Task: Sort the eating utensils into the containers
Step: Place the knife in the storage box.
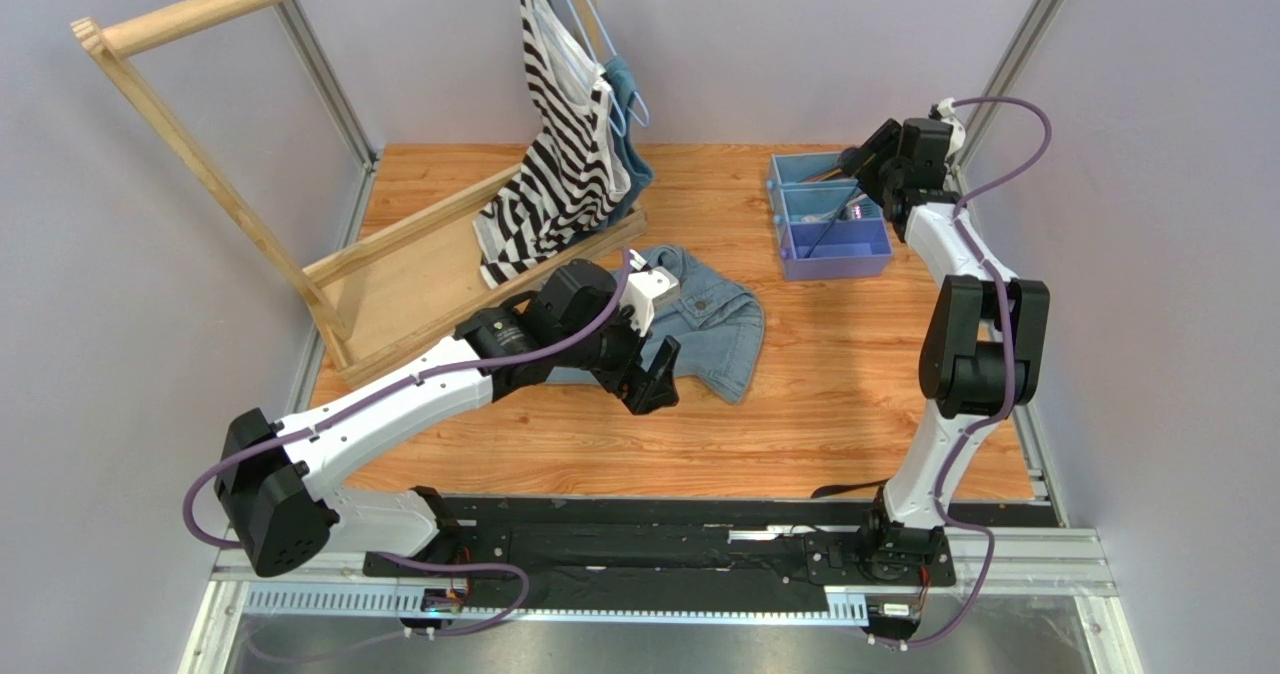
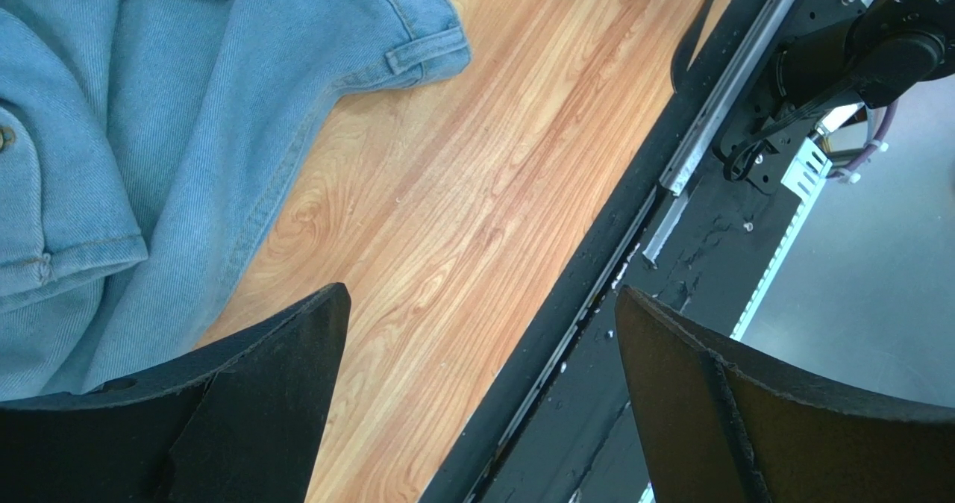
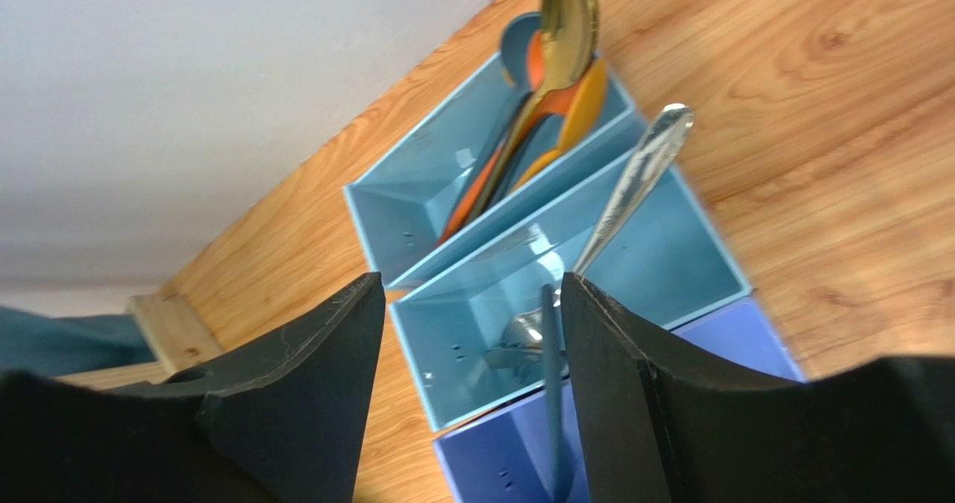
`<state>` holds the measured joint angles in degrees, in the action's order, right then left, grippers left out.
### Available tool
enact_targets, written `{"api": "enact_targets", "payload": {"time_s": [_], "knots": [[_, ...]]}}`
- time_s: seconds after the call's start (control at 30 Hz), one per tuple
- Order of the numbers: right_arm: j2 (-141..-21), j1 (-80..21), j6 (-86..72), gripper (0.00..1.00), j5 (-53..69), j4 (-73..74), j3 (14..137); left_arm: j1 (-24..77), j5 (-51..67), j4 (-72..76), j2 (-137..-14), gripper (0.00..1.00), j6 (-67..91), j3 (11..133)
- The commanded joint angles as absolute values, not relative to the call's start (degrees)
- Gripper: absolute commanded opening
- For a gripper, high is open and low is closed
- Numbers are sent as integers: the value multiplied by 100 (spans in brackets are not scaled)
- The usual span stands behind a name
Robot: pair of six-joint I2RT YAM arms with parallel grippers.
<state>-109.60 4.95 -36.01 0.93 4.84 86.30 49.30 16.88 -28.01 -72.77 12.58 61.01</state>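
Tray [image 3: 409, 206] sits on the wooden table [image 2: 471, 167] near the back wall and has three compartments in a row. The end compartment nearest the wall holds a bundle of spoons, gold [image 3: 566, 11], orange [image 3: 476, 190], yellow [image 3: 583, 106] and blue [image 3: 518, 44], with their bowls poking over the tray's rim. In the middle compartment a silver piece [image 3: 633, 184] leans with its handle out over the rim. The darker blue end compartment has a dark slim handle [image 3: 552, 391] standing in it, and what type it is cannot be told. Right gripper [image 3: 471, 290] hangs right above the tray, fingers spread, nothing between them. The dark handle shows just beside one finger; whether they touch is unclear. Left gripper [image 2: 480, 299] is well apart from the tray, well up over bare wood beside a denim garment [image 2: 135, 111], fingers spread wide and holding nothing.
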Motion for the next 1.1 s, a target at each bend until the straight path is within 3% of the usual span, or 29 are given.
{"api": "enact_targets", "payload": {"time_s": [0.0, 0.23, 0.4, 0.47, 0.57, 0.73, 0.9, 1.07], "knots": [[-11127, 483, -3261, 64, -369, 659, 8930, 4896, 1811, -2637, -7330, 96, 1107, 6135], [-11381, 475, -3278, 63, -220, 580, 9104, 4896, 1758, -2645, -7357, 96, 1090, 6135], [-11654, 475, -3252, 57, -167, 738, 9430, 4896, 1722, -2681, -7348, 96, 1063, 6152], [-11707, 475, -3234, 50, -80, 747, 9518, 4896, 1714, -2690, -7356, 95, 1055, 6161], [-11725, 475, -3243, 30, -79, 686, 9510, 4896, 1696, -2698, -7365, 95, 1046, 6170], [-11698, 475, -3226, 20, 149, 650, 9510, 4896, 1688, -2698, -7374, 94, 1055, 6170], [-11698, 466, -3217, 19, 246, 633, 9431, 4896, 1670, -2716, -7330, 94, 1055, 6179], [-11725, 457, -3234, 25, 421, 659, 9404, 4896, 1652, -2733, -7269, 94, 1055, 6170]]}}
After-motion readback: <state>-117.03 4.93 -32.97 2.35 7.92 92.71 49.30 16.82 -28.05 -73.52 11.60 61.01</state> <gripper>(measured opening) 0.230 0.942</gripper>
